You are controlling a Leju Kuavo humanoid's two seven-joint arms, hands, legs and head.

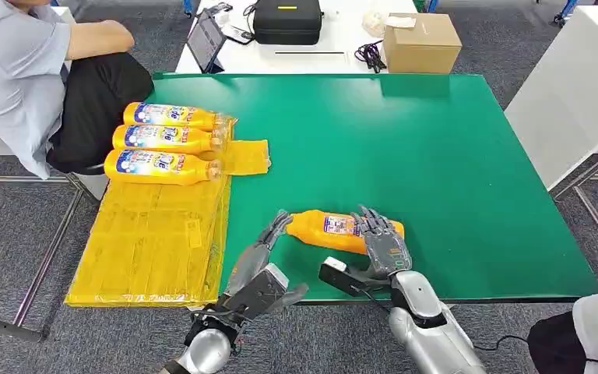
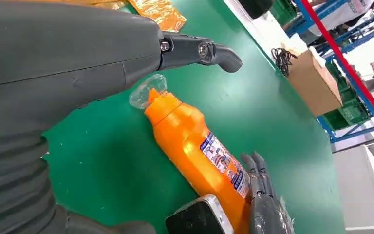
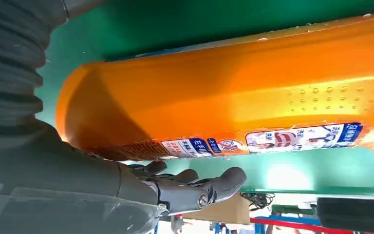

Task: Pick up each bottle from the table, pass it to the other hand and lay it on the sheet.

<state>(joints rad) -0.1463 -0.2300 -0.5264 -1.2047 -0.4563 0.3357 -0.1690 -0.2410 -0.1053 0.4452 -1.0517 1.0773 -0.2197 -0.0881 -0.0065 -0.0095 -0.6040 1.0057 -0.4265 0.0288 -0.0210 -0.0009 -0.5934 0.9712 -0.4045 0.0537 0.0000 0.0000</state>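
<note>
Nearest to me, at the table's near edge, my right hand [image 1: 380, 240] lies over the base end of an orange bottle [image 1: 335, 230], fingers spread across its far side; the right wrist view shows them reaching past the labelled face. Whether the grip is firm I cannot tell, but the hand is on the bottle and nothing else.

At about 9 o'clock from that hand, my left hand [image 1: 261, 261] is extended with fingers straight and apart, holding nothing. Its fingertips [image 1: 280, 220] sit just beside the bottle's cap end; contact cannot be confirmed. In the left wrist view the clear cap [image 2: 147, 91] points toward this hand's palm, one dark finger passing above it.

Bottle condition: lying on its side on the green table [image 1: 436, 140], cap toward 9 o'clock, base toward 3 o'clock, label facing up.

At 10 o'clock from the bottle, the yellow sheet [image 1: 152, 241] covers the table's left side. Three further bottles [image 1: 163, 140] lie on its far end, side by side and touching, caps toward 3 o'clock.

Beyond them, at 10 o'clock, a person [image 1: 23, 70] sits close to the table corner. At 12 o'clock, on a white table, stand a black case [image 1: 286, 22] and a cardboard box [image 1: 420, 43].
</note>
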